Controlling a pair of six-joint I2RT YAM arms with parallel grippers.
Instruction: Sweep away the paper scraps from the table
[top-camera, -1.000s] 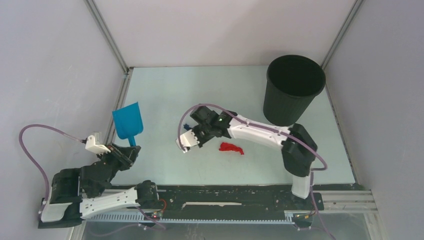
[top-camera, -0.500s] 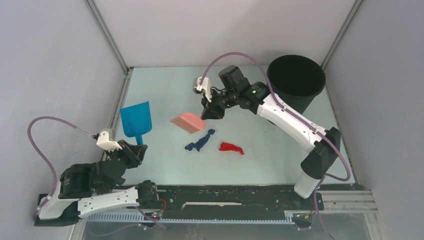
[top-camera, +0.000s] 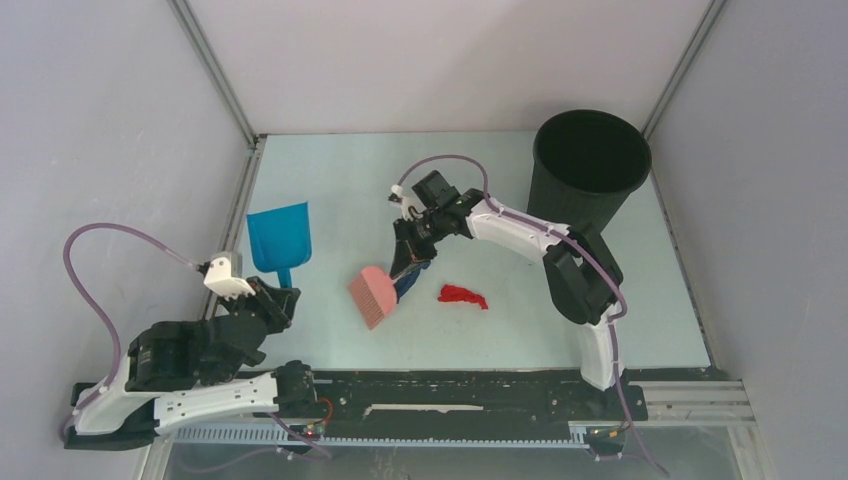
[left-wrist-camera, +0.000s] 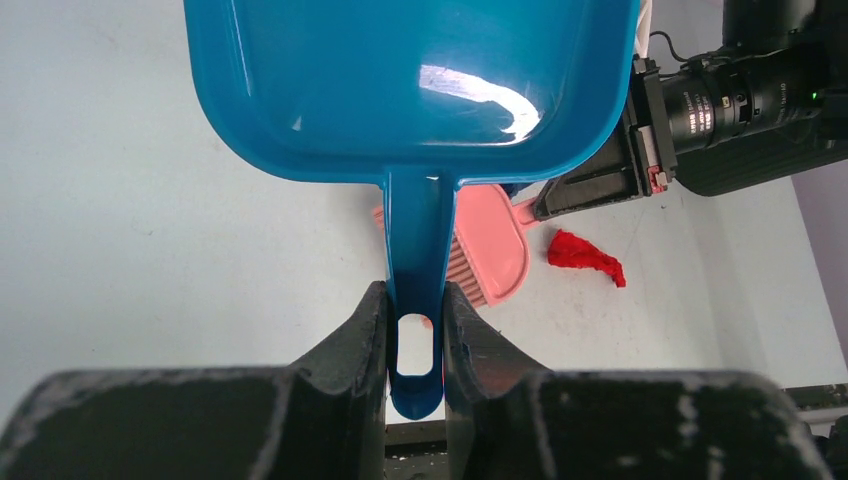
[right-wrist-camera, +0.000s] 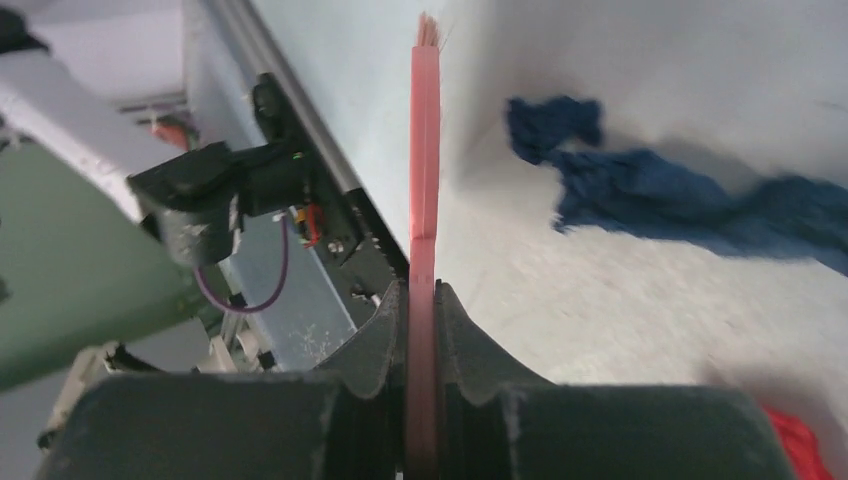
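Paper scraps lie near the middle of the tabletop (top-camera: 330, 180): a red scrap (top-camera: 462, 295), and a blue scrap (right-wrist-camera: 680, 200) just beside it on the side toward the left edge. The two are close but do not touch.

Your right gripper (right-wrist-camera: 422, 295) is clamped on the thin handle of the pink brush (top-camera: 372, 296). The brush head points toward the left and near edges and sits just beside the blue scrap, on its left-edge side. From above the brush hides part of that scrap. You cannot tell whether the bristles touch the tabletop.

Your left gripper (left-wrist-camera: 415, 310) grips the handle of the blue dustpan (top-camera: 280, 235), jaws tight on both sides of it. The dustpan is by the left edge, mouth toward the far edge, well apart from both scraps.

A black bin (top-camera: 588, 180) stands in the far right corner.
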